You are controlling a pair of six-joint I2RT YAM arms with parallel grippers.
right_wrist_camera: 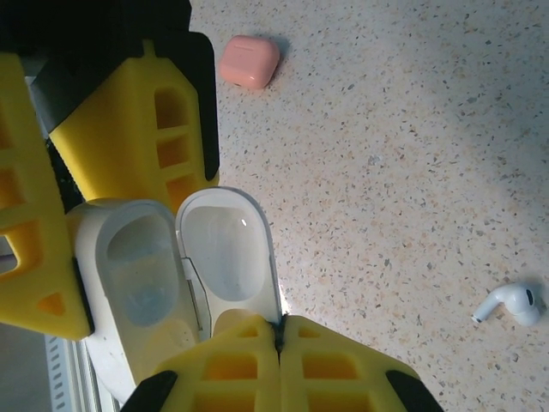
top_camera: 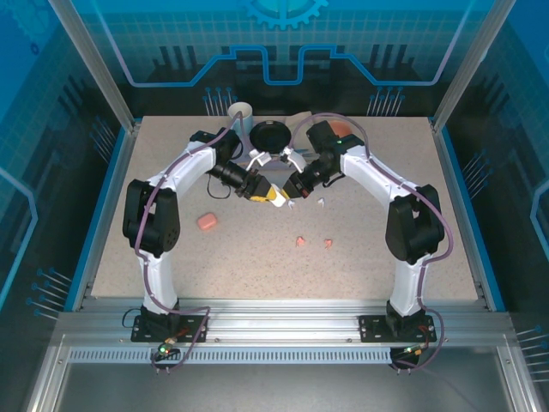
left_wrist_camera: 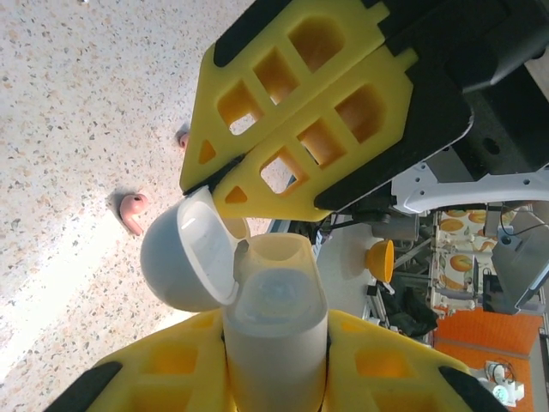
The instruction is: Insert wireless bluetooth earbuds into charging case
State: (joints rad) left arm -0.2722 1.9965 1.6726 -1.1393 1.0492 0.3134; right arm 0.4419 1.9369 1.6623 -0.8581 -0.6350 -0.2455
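Note:
A white charging case (left_wrist_camera: 274, 343) stands upright between the yellow fingers of my left gripper (left_wrist_camera: 273, 322), which is shut on its body. Its lid (right_wrist_camera: 227, 245) is swung open, and both sockets (right_wrist_camera: 137, 275) look empty. My right gripper (right_wrist_camera: 280, 324) is shut, its tips pinching the lid's rim. In the top view the two grippers, left (top_camera: 271, 196) and right (top_camera: 288, 190), meet above the table's middle. Two white earbuds lie on the table near the right gripper. Two salmon-pink earbuds (top_camera: 301, 241) (top_camera: 328, 243) lie nearer the front. A pink earbud (left_wrist_camera: 133, 211) lies left of the lid.
A closed salmon-pink case (top_camera: 207, 222) lies left of centre on the speckled table (top_camera: 257, 266). At the back stand a light-blue mug (top_camera: 240, 112), a black bowl (top_camera: 270, 136) and an orange object (top_camera: 340, 127). Blue walls surround the table.

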